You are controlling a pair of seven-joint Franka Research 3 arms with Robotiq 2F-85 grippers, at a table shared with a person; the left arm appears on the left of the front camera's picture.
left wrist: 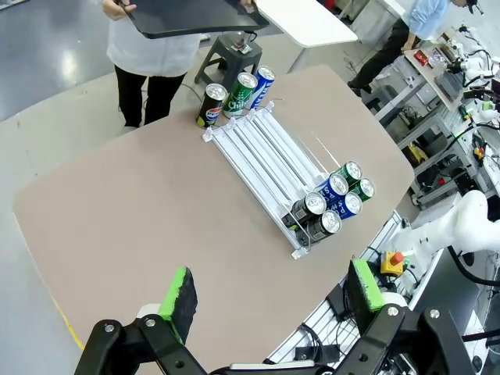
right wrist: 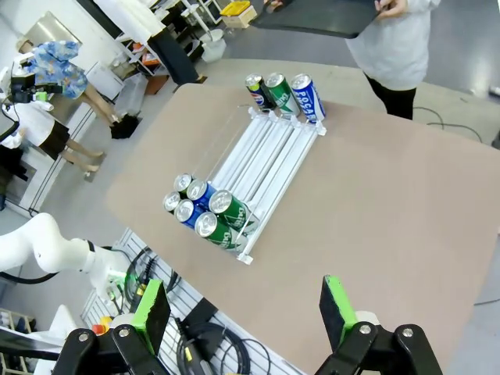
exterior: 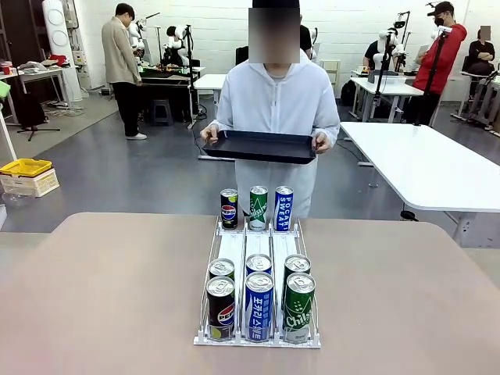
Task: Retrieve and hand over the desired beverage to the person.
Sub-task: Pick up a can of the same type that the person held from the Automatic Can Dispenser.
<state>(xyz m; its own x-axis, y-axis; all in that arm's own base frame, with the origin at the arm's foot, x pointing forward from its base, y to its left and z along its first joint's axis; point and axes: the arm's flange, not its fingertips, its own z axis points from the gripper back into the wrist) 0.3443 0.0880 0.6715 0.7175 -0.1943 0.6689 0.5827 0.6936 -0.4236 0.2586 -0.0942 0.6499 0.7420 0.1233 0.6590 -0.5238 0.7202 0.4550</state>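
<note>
A white three-lane rack (exterior: 258,251) lies on the tan table (exterior: 117,289). At its near end stand two rows of cans, with a Pepsi (exterior: 221,308), a blue Pocari (exterior: 258,305) and a green Chilsung (exterior: 298,307) in front. Three more cans (exterior: 258,207) stand at the far end. Nothing marks one beverage as the desired one. The person (exterior: 269,101) stands at the far side holding a black tray (exterior: 258,146) in both hands. My left gripper (left wrist: 272,291) and right gripper (right wrist: 244,310) hang open and empty, high above the table's near edge, well apart from the rack (left wrist: 266,148) (right wrist: 262,152).
A white table (exterior: 422,168) stands at the back right. A yellow bin (exterior: 25,167) sits on the floor at left. Other people stand among workbenches farther off. Bare tabletop lies on both sides of the rack. White arm links (left wrist: 469,226) (right wrist: 39,246) show beside the table's near edge.
</note>
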